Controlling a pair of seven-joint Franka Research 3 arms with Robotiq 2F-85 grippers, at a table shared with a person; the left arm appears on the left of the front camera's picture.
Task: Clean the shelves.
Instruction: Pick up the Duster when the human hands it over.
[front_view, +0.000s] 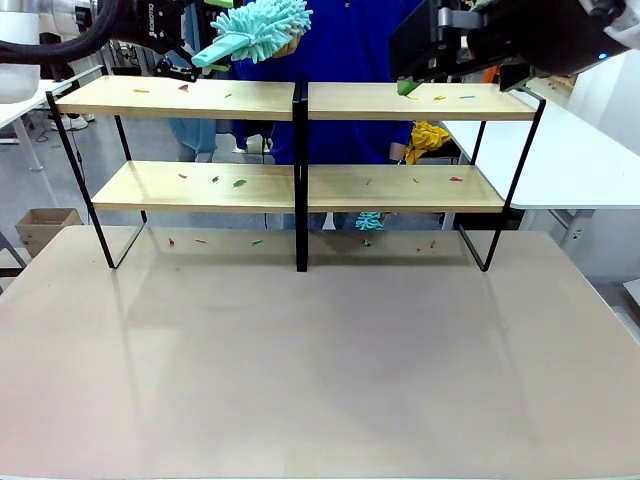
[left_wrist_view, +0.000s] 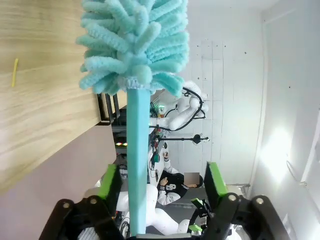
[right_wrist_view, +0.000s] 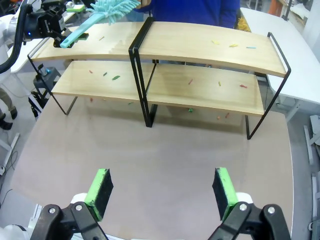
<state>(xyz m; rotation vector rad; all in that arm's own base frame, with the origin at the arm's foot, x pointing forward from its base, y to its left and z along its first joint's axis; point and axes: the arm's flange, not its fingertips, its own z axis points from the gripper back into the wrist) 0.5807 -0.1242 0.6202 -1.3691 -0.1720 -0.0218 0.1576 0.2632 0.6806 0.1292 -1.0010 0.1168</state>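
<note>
Spanning the far edge of the table (front_view: 320, 380), the shelves (front_view: 300, 180) stand square to the robot, long axis left-right, central upright at mid-table; left arm is up at the shelves' left end, right arm hangs high over the table's near half.

Left gripper (left_wrist_view: 162, 182) is closing on the duster (left_wrist_view: 135, 40); handle (left_wrist_view: 137, 150) runs up between the pads, hard by one, the other standing clear; clamp point is cut off at the picture's bottom edge, but it's not a hold yet: the duster is aloft in a person's hand.

Right gripper (right_wrist_view: 162, 187) is spread wide and empty, pointing down at the tabletop, shelves well beyond it.

Key relation: duster head sits over the upper left board (front_view: 180, 98), toward its far edge near the upright; can't tell if it touches; handle slants back toward the board's left end, so roughly along its length; left arm is clearly the nearer one; my read is taking the duster from the person comes next.

Small coloured scraps (front_view: 238, 183) dot all four boards and the table strip under the rack.
</note>
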